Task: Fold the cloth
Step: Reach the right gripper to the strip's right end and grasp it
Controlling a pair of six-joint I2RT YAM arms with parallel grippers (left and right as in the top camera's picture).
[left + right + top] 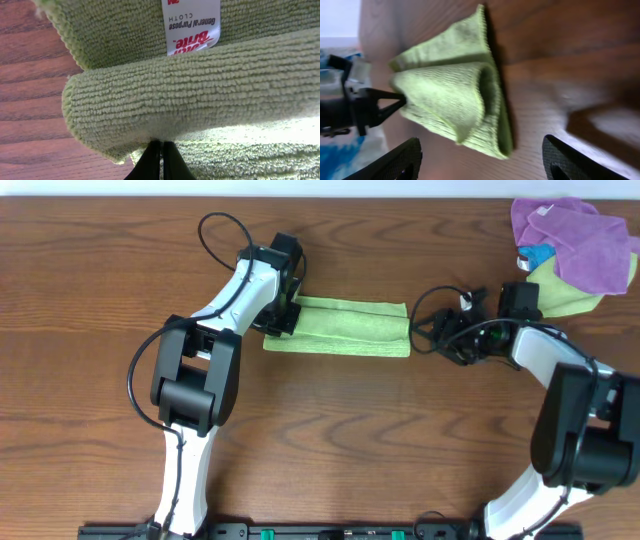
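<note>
The cloth [345, 327] is light lime-green and lies folded into a long strip on the wooden table, just behind the centre. My left gripper [281, 318] is at the strip's left end and is shut on a fold of the cloth [200, 95]; its white tag [192, 22] shows just beyond the fold. My right gripper [428, 332] is open and empty, just off the strip's right end. In the right wrist view the cloth [455, 95] lies ahead of the spread fingers [482, 160], apart from them.
A purple cloth [575, 240] bunched with a yellower green cloth [565, 295] and a blue item [535, 256] lies at the back right corner. Black cables [455, 320] loop by the right wrist. The table's far edge runs along the top.
</note>
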